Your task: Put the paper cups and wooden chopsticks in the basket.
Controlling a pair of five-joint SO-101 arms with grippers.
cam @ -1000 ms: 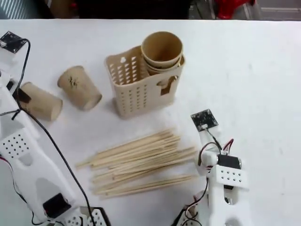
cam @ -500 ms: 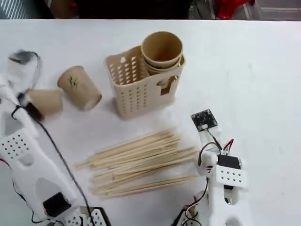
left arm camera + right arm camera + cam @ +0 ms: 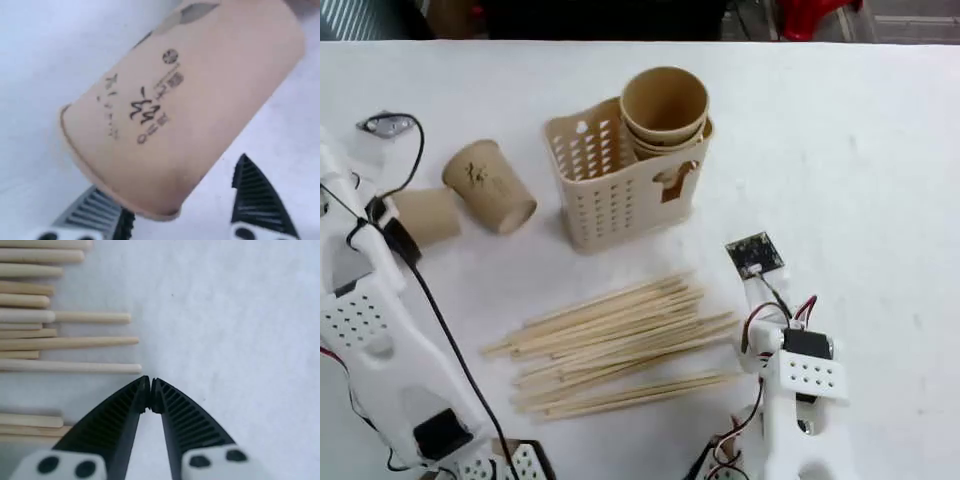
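One paper cup (image 3: 428, 214) lies on its side at the table's left; in the left wrist view this cup (image 3: 175, 110) has its rim end between the fingers (image 3: 255, 200) of my open left gripper (image 3: 180, 220). That left gripper (image 3: 402, 222) sits at the cup's left end. A second cup (image 3: 488, 185) lies tipped just right of it. The cream basket (image 3: 610, 195) stands at centre back with stacked cups (image 3: 665, 105) inside. A pile of wooden chopsticks (image 3: 620, 340) lies in front of it. My right gripper (image 3: 150, 390) rests shut on the table just off the chopsticks' (image 3: 70, 342) right ends.
The right arm's body (image 3: 800, 375) stands at the front, right of the chopstick pile. The left arm (image 3: 370, 330) and its black cable run along the left edge. Open white table (image 3: 840, 160) lies to the right of the basket.
The left arm's wrist has swung right and onto the lying cup, so its fingers now straddle the cup's end. The cup has shifted slightly right. The right arm has not moved.
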